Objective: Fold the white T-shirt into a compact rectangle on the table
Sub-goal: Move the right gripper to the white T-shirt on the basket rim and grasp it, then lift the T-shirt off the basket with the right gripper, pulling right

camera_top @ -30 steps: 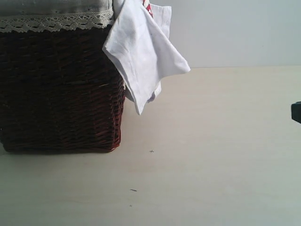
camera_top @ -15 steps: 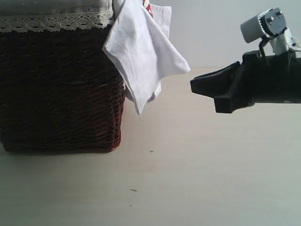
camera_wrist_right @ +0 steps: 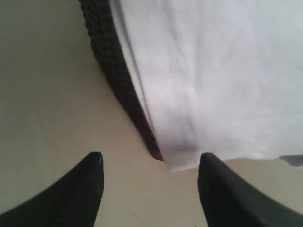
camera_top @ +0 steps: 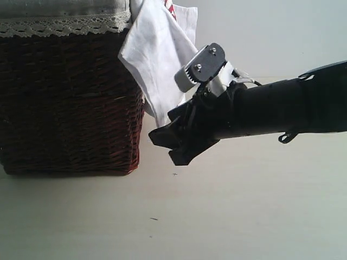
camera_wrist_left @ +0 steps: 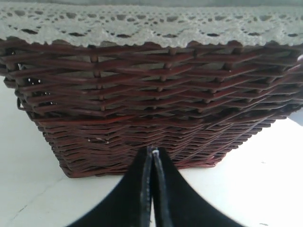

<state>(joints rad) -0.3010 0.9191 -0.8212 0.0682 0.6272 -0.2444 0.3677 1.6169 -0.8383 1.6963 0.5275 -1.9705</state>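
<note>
Soft, limp, light shirt [camera_top: 162, 59] draped on basket [camera_top: 70, 97], corner dangling just ahead of right claw [camera_wrist_right: 151, 163], spread wide; pinch that corner. Left claw [camera_wrist_left: 152, 153] closed, empty.

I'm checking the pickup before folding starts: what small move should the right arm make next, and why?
Probably ease the right gripper forward until the hanging corner of the white T-shirt sits between its open jaws. The shirt is draped over the wicker basket, not on the table, and that corner hangs just ahead of the gripper.
</note>
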